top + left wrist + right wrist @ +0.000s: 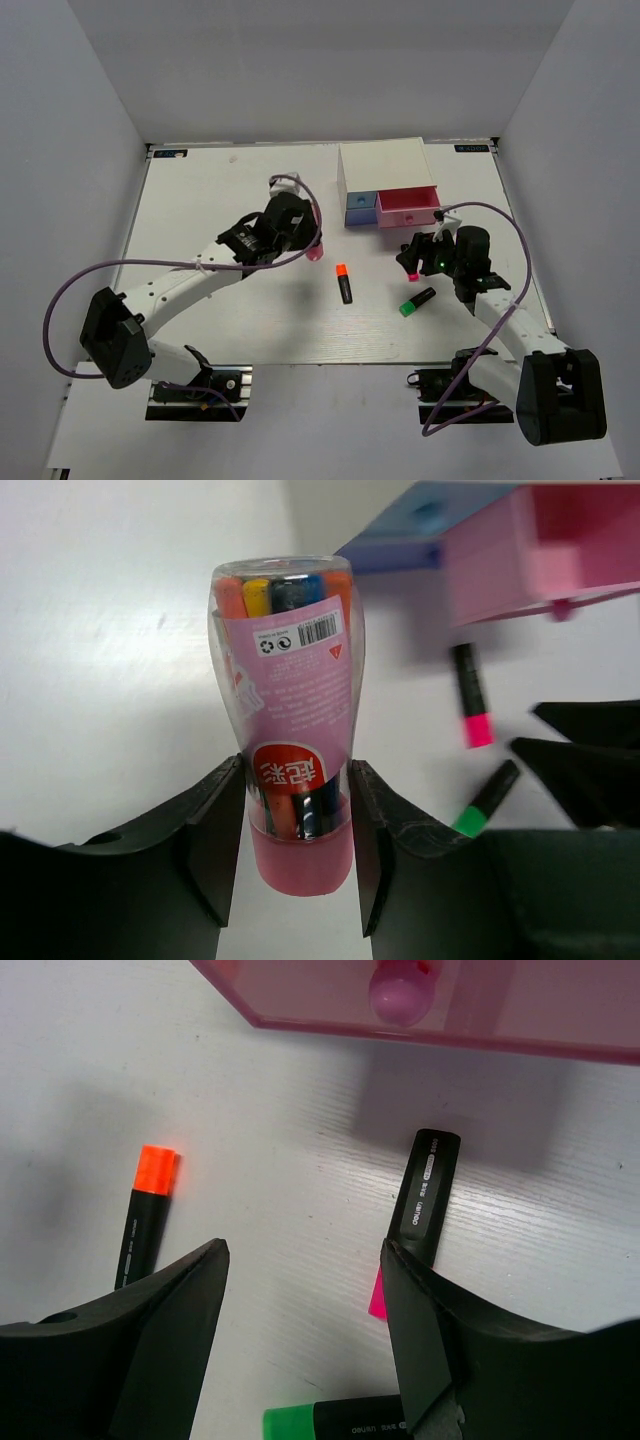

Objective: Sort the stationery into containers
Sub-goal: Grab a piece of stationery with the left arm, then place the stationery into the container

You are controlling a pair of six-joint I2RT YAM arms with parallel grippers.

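My left gripper is shut on the pink rounded cylinder, a clear tube of pens with a pink label and cap; both fingers press its sides. In the top view this gripper and cylinder are left of the white drawer box. My right gripper is open and empty, low over the table in front of the open pink drawer. The pink-capped highlighter lies by its right finger, the orange-capped one by its left, and the green-capped one below. The grey-blue boxy piece is beside the pink drawer.
The blue drawer beside the pink drawer looks shut. The orange highlighter lies mid-table and the green one is near the right arm. White walls enclose the table on three sides.
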